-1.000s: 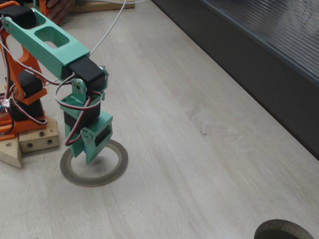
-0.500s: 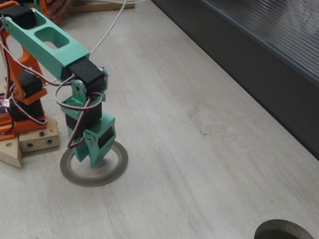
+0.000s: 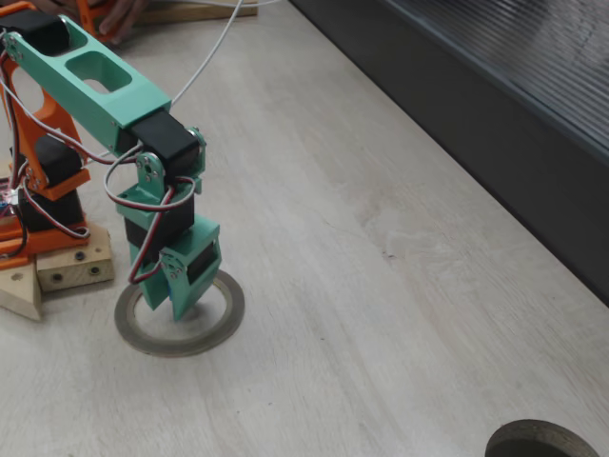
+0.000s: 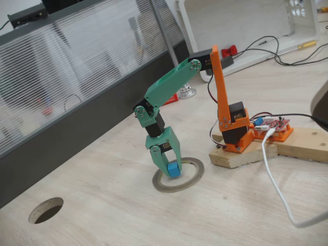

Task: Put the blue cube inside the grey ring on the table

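The blue cube (image 4: pixel 173 169) sits pinched between the gripper (image 4: pixel 171 169) fingers, low within the grey ring's (image 4: pixel 192 177) opening on the table (image 4: pixel 102 220). In a fixed view the green arm (image 3: pixel 90 81) descends from ten o'clock onto the ring; a dark round hole (image 3: pixel 542 443) lies toward four o'clock.

Blue cube (image 4: pixel 173 169): small, matte, located within the grey ring (image 4: pixel 191 180). Ring lies flat on the table (image 4: pixel 154 220).
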You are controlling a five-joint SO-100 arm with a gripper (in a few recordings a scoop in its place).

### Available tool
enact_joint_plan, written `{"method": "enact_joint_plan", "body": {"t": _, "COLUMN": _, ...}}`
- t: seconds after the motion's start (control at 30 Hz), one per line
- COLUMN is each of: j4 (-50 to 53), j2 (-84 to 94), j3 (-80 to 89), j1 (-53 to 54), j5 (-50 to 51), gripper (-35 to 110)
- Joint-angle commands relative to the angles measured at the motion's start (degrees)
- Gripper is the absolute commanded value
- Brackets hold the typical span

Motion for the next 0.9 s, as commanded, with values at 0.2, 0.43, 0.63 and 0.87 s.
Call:
{"method": "enact_joint_plan", "body": {"t": 0.2, "j4": 0.4, "j2": 2.3, "j3": -0.2, "j1": 1.2, "j5": 0.1, "gripper": 21}}
{"method": "enact_joint_plan", "body": {"t": 0.43, "j4": 0.4, "j2": 2.3, "j3": -0.4, "j1": 1.2, "j5": 0.0, "gripper": 25}}
{"method": "enact_joint_plan", "body": {"t": 0.63, "j4": 5.1, "j2": 1.7, "j3": -0.4, "j1": 1.2, "j5": 0.0, "gripper": 41}}
{"method": "enact_joint_plan", "body": {"t": 0.87, "j4": 7.9, "j2": 2.2, "j3": -0.6, "j1": 1.3, "j5": 0.0, "gripper": 47}}
